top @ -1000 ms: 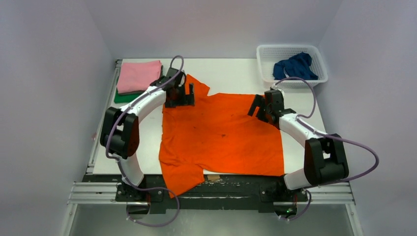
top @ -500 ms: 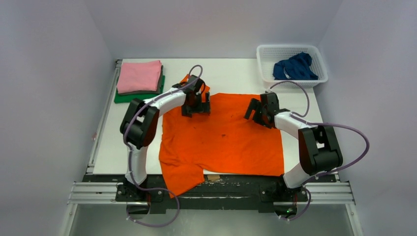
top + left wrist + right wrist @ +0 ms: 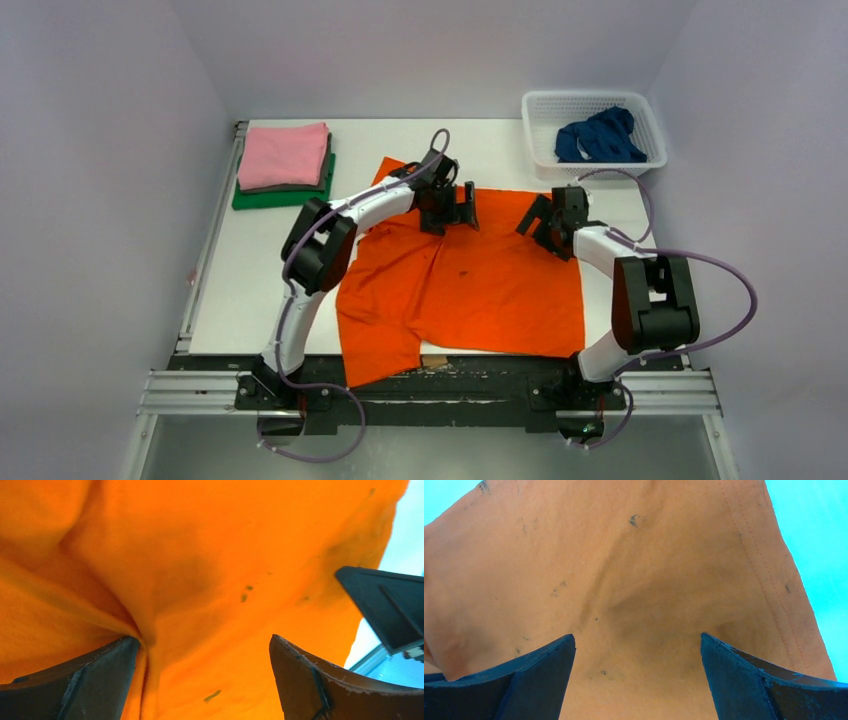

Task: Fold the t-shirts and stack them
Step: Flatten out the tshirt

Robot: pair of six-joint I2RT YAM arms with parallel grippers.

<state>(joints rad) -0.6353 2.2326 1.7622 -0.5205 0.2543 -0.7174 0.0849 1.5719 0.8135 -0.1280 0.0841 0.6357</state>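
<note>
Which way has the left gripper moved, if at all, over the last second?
Yes. The left gripper has swung right across the orange shirt, away from the folded pink shirt and toward the white basket at the far right corner.

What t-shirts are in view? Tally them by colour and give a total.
Bright orange cloth t-shirt, on the table: 1
Pink cloth t-shirt, stack top: 1
Dark grey cloth t-shirt, stack middle: 1
Green cloth t-shirt, stack bottom: 1
Dark blue cloth t-shirt, in white plastic mesh basket: 1
Total: 5
</note>
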